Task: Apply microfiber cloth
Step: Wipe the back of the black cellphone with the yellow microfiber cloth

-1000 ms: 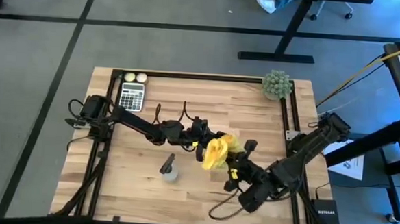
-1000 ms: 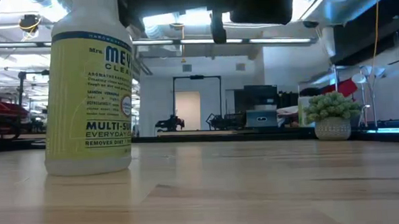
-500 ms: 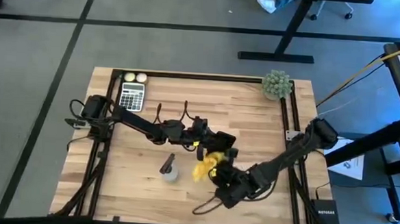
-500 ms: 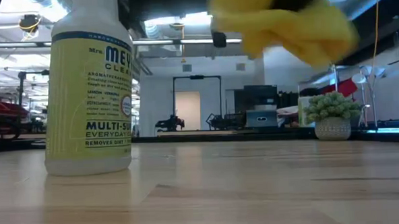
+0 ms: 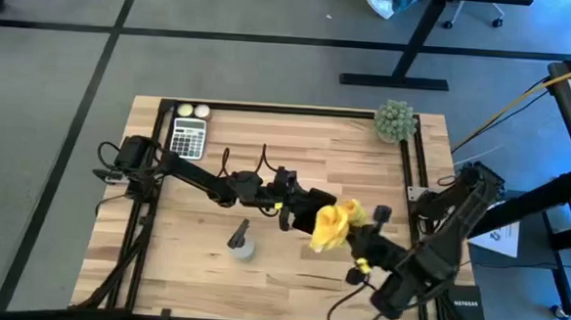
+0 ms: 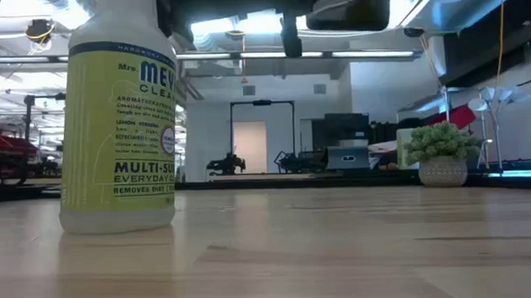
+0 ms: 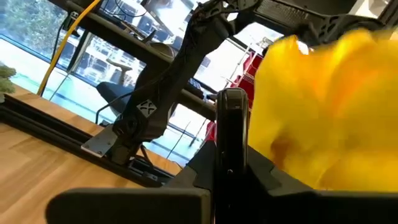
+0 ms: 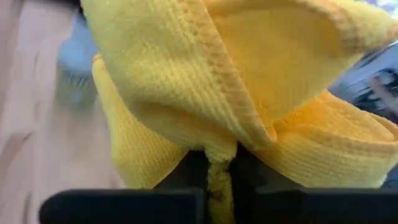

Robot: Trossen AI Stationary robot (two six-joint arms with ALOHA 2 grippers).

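My right fingers (image 5: 345, 230) pinch the microfiber cloth (image 5: 333, 222), a bright yellow bunch held up off the bench (image 5: 201, 273), right of its middle. In my right wrist view the cloth (image 8: 236, 93) fills nearly everything: its hemmed edge folds over on itself and a twist of fabric runs down into the narrow gap between my two dark fingers (image 8: 118, 208), which are pressed onto it.

My left fingers (image 5: 315, 201) reach in from the left side and hold a black smartphone (image 7: 230, 149) on edge; in the left wrist view the phone stands upright between the pads, with the yellow cloth (image 7: 323, 112) just beside it, bulging against its far side. Whether cloth and phone actually touch I cannot tell. From above the phone is mostly hidden under the cloth and my left wrist.

A spray bottle (image 5: 241, 241) stands on the bench to the left of the cloth, apart from both arms; in the low view its yellow multi-surface cleaner label (image 6: 121, 128) looms close. A calculator (image 5: 189, 136) lies near the far left corner with two pale balls (image 5: 193, 110) beside it, and a small potted plant (image 5: 394, 121) sits at the far right corner.
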